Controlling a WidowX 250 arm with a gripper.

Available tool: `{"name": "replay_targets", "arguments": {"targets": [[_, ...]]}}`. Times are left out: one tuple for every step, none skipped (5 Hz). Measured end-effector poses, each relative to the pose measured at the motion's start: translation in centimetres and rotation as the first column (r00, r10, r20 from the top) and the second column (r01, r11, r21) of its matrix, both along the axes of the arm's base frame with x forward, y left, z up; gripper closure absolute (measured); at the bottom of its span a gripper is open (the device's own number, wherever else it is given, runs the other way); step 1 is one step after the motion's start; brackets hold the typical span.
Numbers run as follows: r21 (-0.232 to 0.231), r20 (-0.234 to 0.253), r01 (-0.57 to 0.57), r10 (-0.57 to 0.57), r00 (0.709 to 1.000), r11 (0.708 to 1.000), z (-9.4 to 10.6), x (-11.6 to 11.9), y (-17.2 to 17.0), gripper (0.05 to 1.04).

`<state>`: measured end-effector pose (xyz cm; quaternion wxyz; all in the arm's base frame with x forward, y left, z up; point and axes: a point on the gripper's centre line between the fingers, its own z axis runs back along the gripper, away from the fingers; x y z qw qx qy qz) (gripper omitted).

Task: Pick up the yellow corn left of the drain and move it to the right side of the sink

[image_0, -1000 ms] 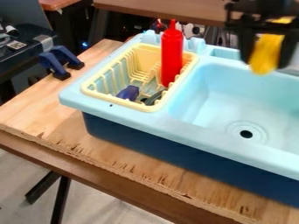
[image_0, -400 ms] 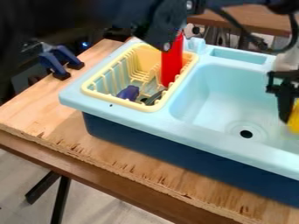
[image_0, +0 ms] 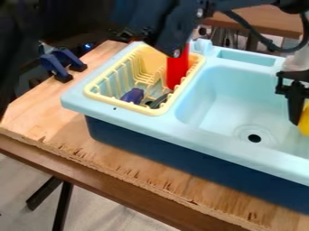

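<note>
Gripper point(image_0: 303, 122) at the right edge of the frame, hanging fingers-down from your arm point(image_0: 172, 29), which spans the top. Its fingers look pinched on a yellow object point(image_0: 305, 127), partly cut off by the frame edge; you can make out one dark finger beside it, and the object seems to hang from that grip rather than rest on anything. The downward hold probably leaves its lower part free of the walls of the blue sink basin point(image_0: 220, 99), with the drain point(image_0: 254, 138) to its left.

Left of the basin, you have a pale yellow dish rack point(image_0: 95, 94) set into the sink unit point(image_0: 199, 136), likely so its walls brace what it carries. A red bottle point(image_0: 177, 72) stands upright at its right side, its top overlapped by your arm. A purple-blue item point(image_0: 133, 95) and a dark item point(image_0: 158, 101) lie low at its front. Dark blue clamps point(image_0: 57, 66) sit at the upper left of the bench point(image_0: 120, 162), perhaps to keep something fixed.
</note>
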<state>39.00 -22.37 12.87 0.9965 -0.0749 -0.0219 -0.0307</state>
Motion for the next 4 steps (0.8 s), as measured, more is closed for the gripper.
{"name": "replay_targets", "arguments": {"targets": [[-0.008, -0.006, -0.025, 0.025, 1.0, 1.0, 0.1, -0.01, -0.13, 0.417], [-0.038, -0.05, -0.03, 0.028, 0.998, 0.999, 0.35, -0.15, -0.36, 0.417], [-0.054, -0.091, -0.04, 0.035, 0.995, 0.998, 0.3, -0.17, -0.17, 0.374], [-0.102, -0.108, -0.041, 0.03, 0.994, 0.994, 0.45, -0.17, -0.43, 0.101]]}}
